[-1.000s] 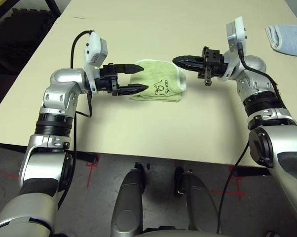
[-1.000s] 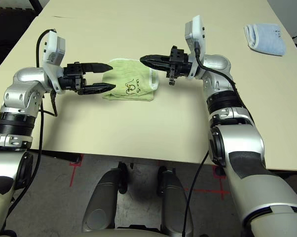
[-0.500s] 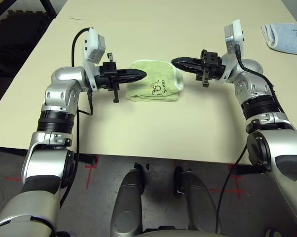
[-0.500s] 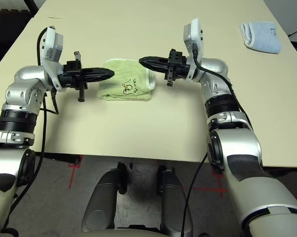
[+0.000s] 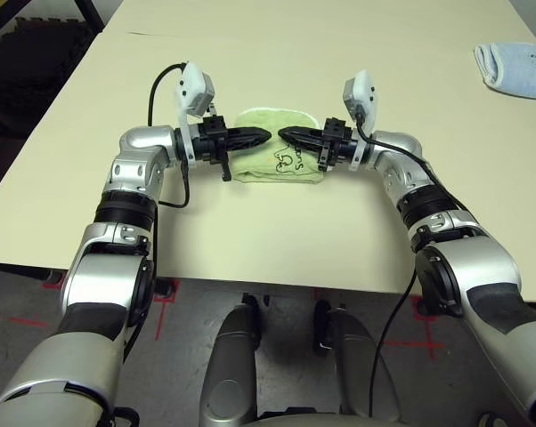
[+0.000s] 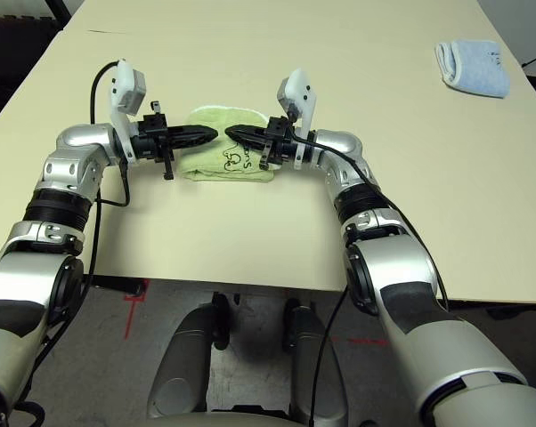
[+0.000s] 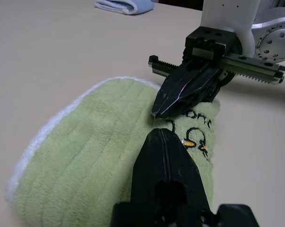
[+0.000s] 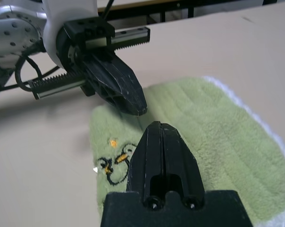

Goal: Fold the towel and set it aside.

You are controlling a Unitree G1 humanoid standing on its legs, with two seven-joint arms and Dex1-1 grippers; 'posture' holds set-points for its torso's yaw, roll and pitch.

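Observation:
The towel (image 5: 277,160) lies folded into a small light green pad with white edging and dark embroidery, in the middle of the table. My left gripper (image 5: 263,135) is shut, its tip over the towel's left part. My right gripper (image 5: 284,135) is shut too, pointing back at it from the right. The two tips nearly meet above the towel (image 7: 81,161), with nothing held between either pair of fingers. In the left wrist view the right gripper (image 7: 162,111) faces my own closed fingers (image 7: 164,156). Whether the tips press on the cloth I cannot tell.
A pale blue folded towel (image 5: 514,68) lies at the far right of the table. The beige table (image 5: 277,231) has bare surface on both sides of the green towel. Its front edge runs just below my elbows.
The left gripper closed. Both arms swung inward, so the two tips now nearly meet over the towel. The towel lies where it was.

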